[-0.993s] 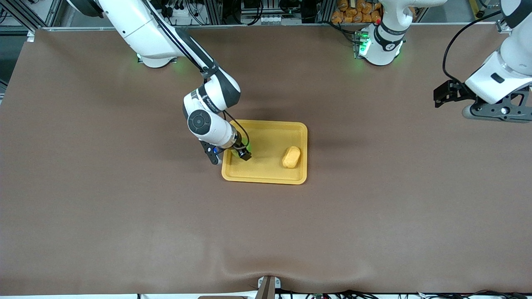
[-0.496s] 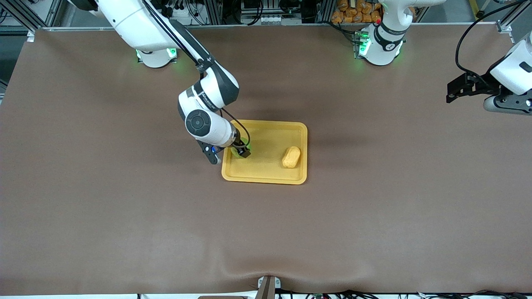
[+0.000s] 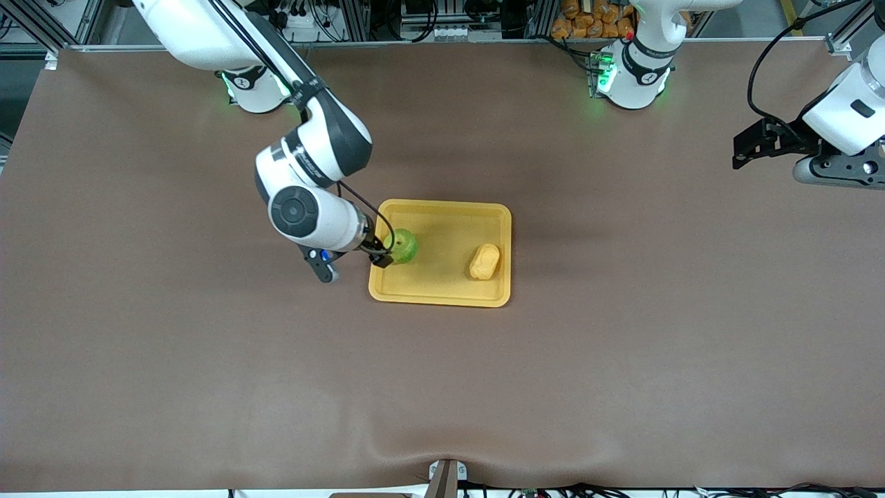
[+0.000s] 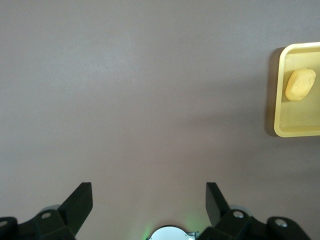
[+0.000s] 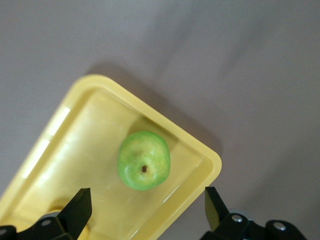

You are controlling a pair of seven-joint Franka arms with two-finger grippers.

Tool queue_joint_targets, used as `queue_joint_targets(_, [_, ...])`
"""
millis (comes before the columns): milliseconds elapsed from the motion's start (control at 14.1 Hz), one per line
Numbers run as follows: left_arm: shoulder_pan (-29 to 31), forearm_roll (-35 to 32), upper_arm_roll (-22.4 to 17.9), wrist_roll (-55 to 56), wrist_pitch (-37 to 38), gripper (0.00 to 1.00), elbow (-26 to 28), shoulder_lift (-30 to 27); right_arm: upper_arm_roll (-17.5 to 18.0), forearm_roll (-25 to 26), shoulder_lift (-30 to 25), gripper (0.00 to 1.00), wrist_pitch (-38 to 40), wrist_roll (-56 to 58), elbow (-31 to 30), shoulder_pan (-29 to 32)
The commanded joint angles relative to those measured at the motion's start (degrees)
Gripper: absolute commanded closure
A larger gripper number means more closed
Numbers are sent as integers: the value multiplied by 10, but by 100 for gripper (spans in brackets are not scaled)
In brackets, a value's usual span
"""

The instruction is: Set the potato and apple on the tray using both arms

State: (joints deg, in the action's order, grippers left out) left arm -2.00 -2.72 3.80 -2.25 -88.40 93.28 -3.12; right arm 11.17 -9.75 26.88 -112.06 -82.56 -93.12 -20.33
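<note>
Your right pincer (image 3: 384,253) is open and holds nothing, and it has pulled back and up from where it was a moment ago, when it sat low on the tray (image 3: 442,299) and hid the fruit. Now you can see the apple (image 3: 404,245) sitting by itself in the tray, at the end toward the right arm, so it looks like you have let it go. The apple (image 5: 144,160) is round and bright green with a yellowish patch and a small dark dimple on top. The potato (image 3: 485,261) lies in the same tray near the end toward the left arm, well apart from the apple; it is a lumpy yellow lump, much the color of the tray. Your left pincer (image 4: 149,199) is open too, and it waits over the bare brown desk (image 3: 622,346) far from the tray. With both foods in the tray, the job looks nearly done
</note>
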Motion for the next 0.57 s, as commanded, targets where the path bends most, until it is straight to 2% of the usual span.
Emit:
queue_joint_targets(0, [5, -3, 5, -9, 16, 0, -13, 1, 4, 11, -47, 0, 36, 5, -8, 25])
queue_joint_targets(496, [6, -2, 2, -14, -14, 0, -11, 6, 4, 12, -126, 0, 126, 49, -9, 82])
